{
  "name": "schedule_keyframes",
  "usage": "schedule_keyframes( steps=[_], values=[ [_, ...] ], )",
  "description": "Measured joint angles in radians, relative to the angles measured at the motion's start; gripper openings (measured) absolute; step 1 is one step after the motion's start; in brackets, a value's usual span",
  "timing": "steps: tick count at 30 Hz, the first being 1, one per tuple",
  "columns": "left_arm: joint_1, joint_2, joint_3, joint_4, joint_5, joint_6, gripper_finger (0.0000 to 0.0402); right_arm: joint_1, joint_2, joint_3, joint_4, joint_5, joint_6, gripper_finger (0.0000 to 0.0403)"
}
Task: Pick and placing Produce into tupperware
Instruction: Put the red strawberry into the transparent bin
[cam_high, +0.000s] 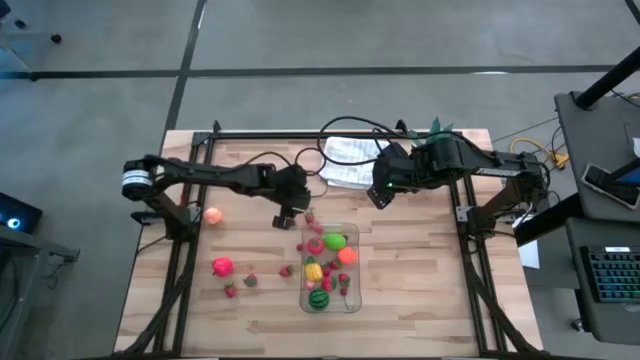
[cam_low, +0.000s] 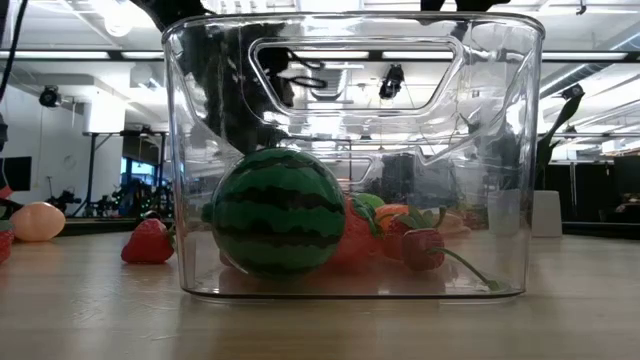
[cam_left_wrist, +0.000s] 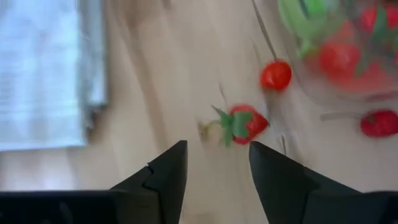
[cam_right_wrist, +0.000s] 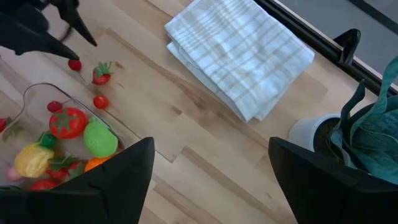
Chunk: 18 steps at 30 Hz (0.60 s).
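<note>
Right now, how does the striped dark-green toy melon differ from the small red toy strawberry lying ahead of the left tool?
The striped dark-green toy melon sits inside the clear rectangular plastic container; the small red toy strawberry lies on the bare wooden table outside it. The melon is far larger, round and green-striped; the strawberry is tiny, red, with a green leafy cap. The open left tool points at the strawberry, not the melon. Both are toy produce.

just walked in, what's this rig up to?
It's loading toy produce into the clear tupperware. The striped melon, a tomato, a lime-green piece and others are already inside. The left claw is open, empty, hovering over a loose strawberry just outside the tub's far end. The right claw waits open near the folded cloth. Several fruits still lie on the table, including a pink one.
</note>
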Motion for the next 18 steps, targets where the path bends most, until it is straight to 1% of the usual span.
schedule_keyframes(
  steps=[7, 14, 18],
  values=[
    [-0.007, 0.099, 0.000, 0.033, 0.025, 0.003, 0.0157, 0.000, 0.000, 0.000, -0.009, 0.000, 0.009, 0.0313],
    [-0.009, 0.137, 0.015, 0.068, 0.025, 0.003, 0.0157, 0.000, 0.000, 0.000, -0.027, 0.000, 0.027, 0.0309],
    [-0.012, 0.150, 0.030, 0.078, 0.023, 0.003, 0.0157, 0.000, -0.001, 0.000, -0.027, 0.000, 0.027, 0.0313]
  ],
)
